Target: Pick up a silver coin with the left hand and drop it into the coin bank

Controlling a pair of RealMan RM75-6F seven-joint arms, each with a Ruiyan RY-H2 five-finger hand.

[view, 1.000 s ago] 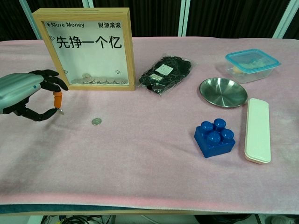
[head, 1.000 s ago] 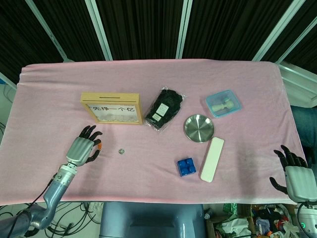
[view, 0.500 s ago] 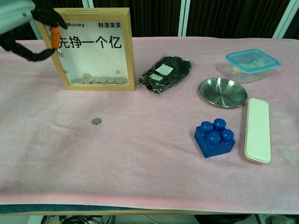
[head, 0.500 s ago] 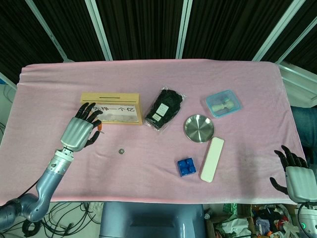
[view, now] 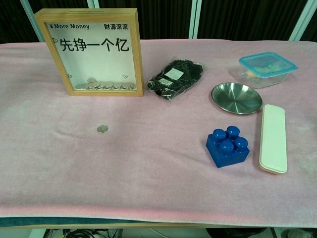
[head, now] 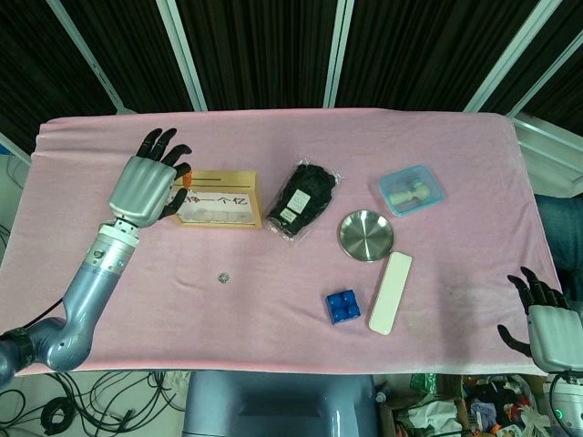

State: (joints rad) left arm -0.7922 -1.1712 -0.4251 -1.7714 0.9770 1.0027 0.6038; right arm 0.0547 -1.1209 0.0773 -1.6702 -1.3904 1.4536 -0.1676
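Note:
The wooden coin bank [head: 223, 198] [view: 91, 49] stands at the back left, with several coins behind its clear front. My left hand [head: 148, 185] is raised over the bank's left end and hides that end in the head view. Its thumb and orange-tipped finger stay pinched together as in the earlier frames, where a small silver coin showed between them; the coin itself is too small to make out now. The chest view does not show this hand. Another silver coin [head: 221, 278] [view: 102, 129] lies on the pink cloth in front of the bank. My right hand [head: 545, 320] hovers at the front right edge, fingers apart and empty.
A black bag [head: 303, 200] [view: 177, 78] lies right of the bank. Further right are a steel dish [head: 366, 235] [view: 236, 97], a lidded blue tub [head: 412, 188] [view: 267, 68], a white case [head: 390, 292] [view: 274, 138] and a blue brick [head: 342, 306] [view: 227, 147].
My left hand has risen from the cloth beside the lying coin and moved back over the bank's left end, leaving the chest view. The right hand has hardly moved.

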